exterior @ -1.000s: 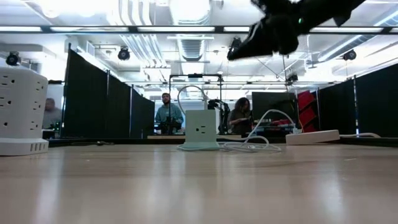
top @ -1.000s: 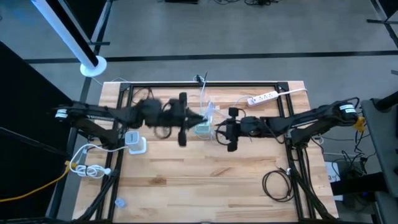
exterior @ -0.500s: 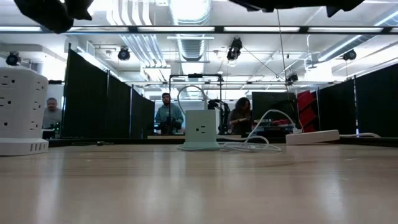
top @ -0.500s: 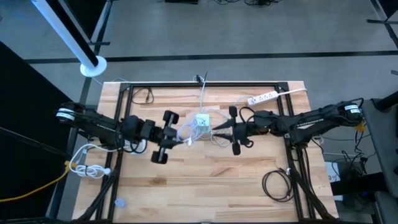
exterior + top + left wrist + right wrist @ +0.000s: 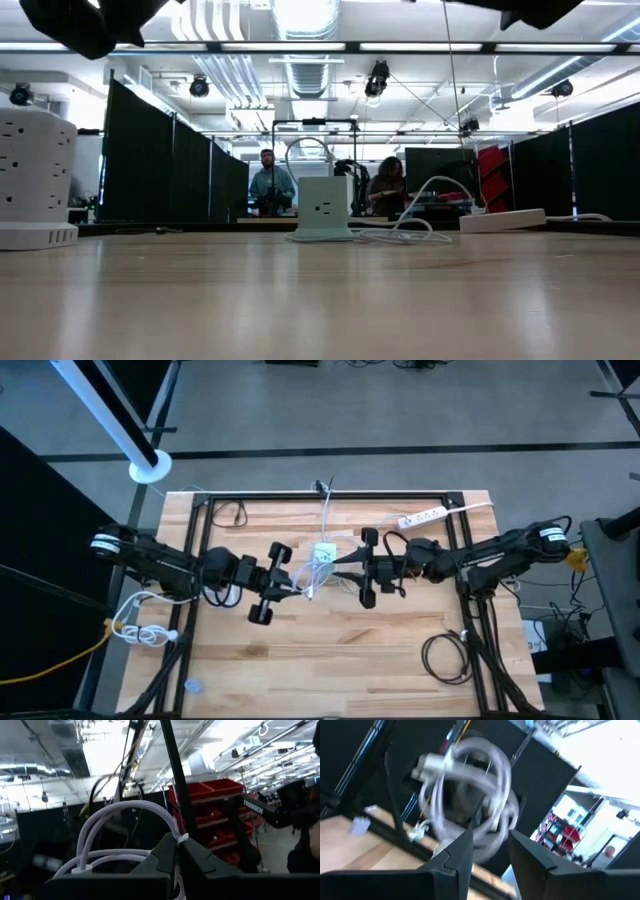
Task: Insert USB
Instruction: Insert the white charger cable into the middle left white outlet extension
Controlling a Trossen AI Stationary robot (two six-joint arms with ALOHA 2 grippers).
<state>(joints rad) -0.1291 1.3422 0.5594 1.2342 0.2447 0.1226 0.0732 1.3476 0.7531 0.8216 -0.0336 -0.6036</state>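
A white USB cable (image 5: 312, 572) hangs in loops between my two grippers, above the middle of the table. My left gripper (image 5: 294, 580) comes from the left and is shut on one loop (image 5: 125, 817). My right gripper (image 5: 340, 568) comes from the right, its fingers part open just short of the blurred coil (image 5: 470, 790). Both point slightly upward. A white plug (image 5: 427, 762) shows on the coil. The white cube charger (image 5: 325, 552) stands on its base on the table just behind them, also in the low view (image 5: 323, 208). Only dark arm parts show at the low view's top. My left gripper pinches one strand of the cable (image 5: 183, 838) at its fingertips. The loop arches up and away from the fingers, clear of the table. My right gripper has several strands of the coil (image 5: 487, 827) just beyond its fingertips (image 5: 465, 842). The coil is lifted clear of the table.
A tall white power tower (image 5: 35, 180) stands at the near left. A white power strip (image 5: 422, 516) lies at the far right, a black cable coil (image 5: 447, 657) at the near right, a white cable bundle (image 5: 140, 622) off the left edge. People sit beyond the table (image 5: 270, 185).
My left gripper has drawn back from over the cube toward the table's left and near side, sunk, and tipped its fingers upward. My right gripper has risen a good way, tipped upward and rolled. The white cable now hangs between them, beside the cube.
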